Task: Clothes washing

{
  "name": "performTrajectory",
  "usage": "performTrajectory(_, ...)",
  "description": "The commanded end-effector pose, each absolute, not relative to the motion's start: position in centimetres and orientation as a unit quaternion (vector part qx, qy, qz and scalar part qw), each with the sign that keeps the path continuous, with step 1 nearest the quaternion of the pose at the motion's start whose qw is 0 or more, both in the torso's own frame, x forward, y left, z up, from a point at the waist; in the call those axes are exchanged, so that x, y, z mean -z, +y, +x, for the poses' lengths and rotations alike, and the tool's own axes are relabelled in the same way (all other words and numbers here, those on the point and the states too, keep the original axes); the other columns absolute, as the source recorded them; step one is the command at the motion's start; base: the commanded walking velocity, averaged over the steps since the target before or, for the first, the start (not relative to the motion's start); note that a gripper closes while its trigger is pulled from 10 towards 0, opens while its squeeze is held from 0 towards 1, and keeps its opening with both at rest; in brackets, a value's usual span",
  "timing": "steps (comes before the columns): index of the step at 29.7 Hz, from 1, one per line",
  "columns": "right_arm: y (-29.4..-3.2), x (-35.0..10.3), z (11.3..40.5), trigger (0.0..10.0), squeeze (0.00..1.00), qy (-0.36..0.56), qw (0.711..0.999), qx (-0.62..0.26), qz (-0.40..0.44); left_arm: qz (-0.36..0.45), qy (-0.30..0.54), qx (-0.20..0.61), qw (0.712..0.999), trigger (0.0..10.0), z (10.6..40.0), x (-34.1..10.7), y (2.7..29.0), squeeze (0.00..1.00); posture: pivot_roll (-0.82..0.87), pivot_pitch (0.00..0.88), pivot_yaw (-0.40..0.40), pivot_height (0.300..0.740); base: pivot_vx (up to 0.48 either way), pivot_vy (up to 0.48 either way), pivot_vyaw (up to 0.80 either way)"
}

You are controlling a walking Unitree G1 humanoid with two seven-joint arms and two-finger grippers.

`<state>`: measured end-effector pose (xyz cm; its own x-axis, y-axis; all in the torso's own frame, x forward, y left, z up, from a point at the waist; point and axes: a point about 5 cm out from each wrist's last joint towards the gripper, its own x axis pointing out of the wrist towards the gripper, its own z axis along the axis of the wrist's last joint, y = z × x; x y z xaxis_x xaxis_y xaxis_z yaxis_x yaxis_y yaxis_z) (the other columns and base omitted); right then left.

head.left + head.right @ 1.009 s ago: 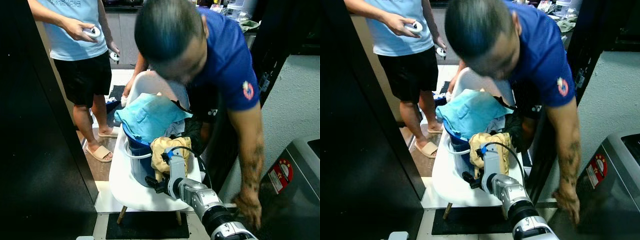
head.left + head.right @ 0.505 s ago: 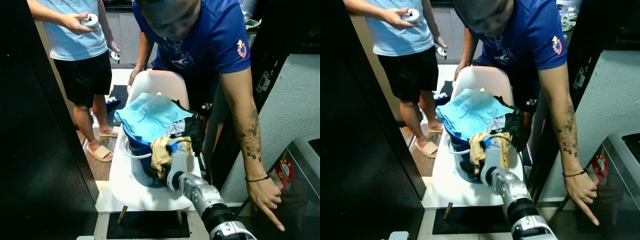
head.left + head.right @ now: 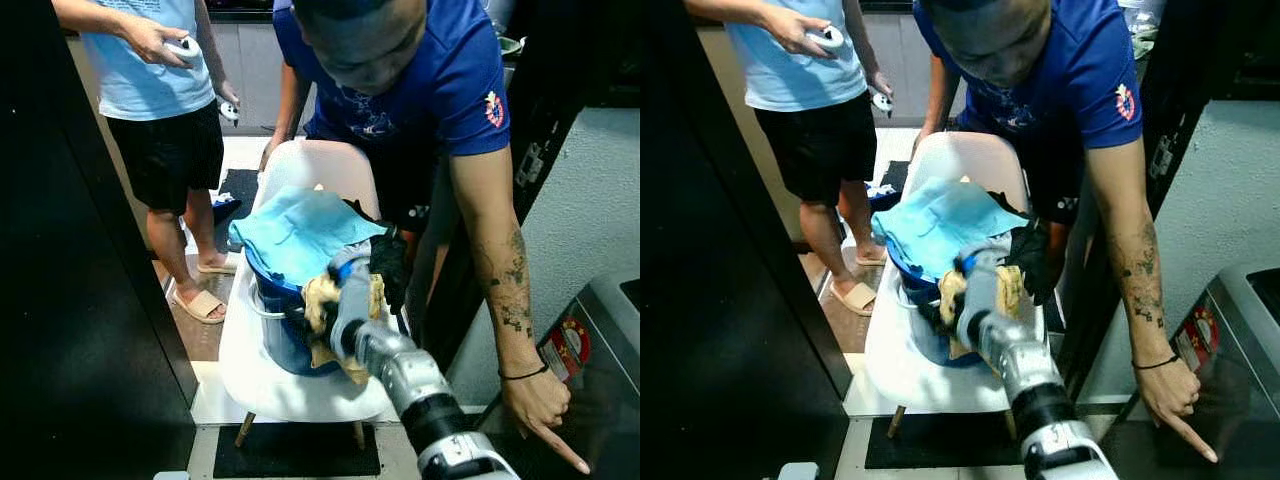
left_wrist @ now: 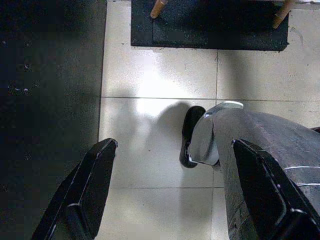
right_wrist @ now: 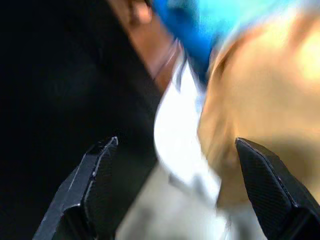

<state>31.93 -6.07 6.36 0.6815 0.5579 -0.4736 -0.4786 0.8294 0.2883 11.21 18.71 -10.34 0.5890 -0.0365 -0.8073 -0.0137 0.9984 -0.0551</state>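
A blue bucket (image 3: 272,335) heaped with clothes stands on a white chair (image 3: 245,375). A light blue cloth (image 3: 300,232) lies on top, with a tan cloth (image 3: 322,293) and a black garment (image 3: 388,265) hanging over the near rim. My right gripper (image 3: 312,322) reaches up from the lower right to the tan cloth at the bucket's front. In the right wrist view its fingers (image 5: 100,170) stand wide open, with the blurred tan cloth (image 5: 255,100) just ahead and nothing between them. My left gripper (image 4: 175,145) hangs open over the floor tiles.
A person in a dark blue shirt (image 3: 420,90) leans over the chair and points a hand (image 3: 545,405) at the grey washing machine (image 3: 605,335) on the right. Another person (image 3: 150,90) stands behind holding controllers. A black panel (image 3: 70,300) walls the left. A black mat (image 3: 295,450) lies under the chair.
My right gripper has risen slightly, staying at the tan cloth on the bucket. The person in dark blue straightened up and now points at the machine.
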Motion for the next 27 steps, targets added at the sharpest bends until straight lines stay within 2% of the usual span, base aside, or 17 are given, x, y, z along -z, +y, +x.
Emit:
performTrajectory(1,-6.3,-6.1,31.8,10.0,0.00,0.294,0.916,-0.266,0.063,-0.030,0.483,0.019,0.875,10.0,9.6,10.9,18.3,0.00,0.12,0.024,-0.015,0.740,0.000,0.000,0.00)
performTrajectory(6,-7.6,-5.4,31.9,10.0,0.00,0.304,0.932,-0.178,0.090,-0.028,0.488,0.019,0.872,10.0,9.0,11.0,18.4,0.00,0.13,0.045,-0.010,0.740,0.000,0.000,0.00)
performTrajectory(9,-8.7,-4.8,31.6,10.0,0.00,0.326,0.930,-0.126,0.114,-0.028,0.490,0.020,0.871,10.0,8.8,11.1,18.4,0.00,0.12,0.052,-0.009,0.740,0.000,0.000,0.00)
performTrajectory(15,-8.9,-4.6,30.9,10.0,0.00,0.342,0.921,-0.109,0.147,-0.026,0.495,0.022,0.868,10.0,8.2,11.2,18.5,0.00,0.12,0.071,-0.001,0.740,0.000,0.000,0.00)
performTrajectory(23,-7.3,-4.4,29.4,10.0,0.00,0.377,0.893,-0.112,0.218,-0.023,0.494,0.027,0.869,10.0,7.8,11.1,18.7,0.00,0.12,0.095,0.010,0.740,0.000,0.000,0.00)
performTrajectory(27,-7.0,-5.5,30.5,10.0,0.00,0.314,0.907,-0.102,0.260,-0.022,0.493,0.029,0.869,10.0,7.7,11.1,18.8,0.00,0.12,0.105,0.015,0.740,0.000,0.000,0.00)
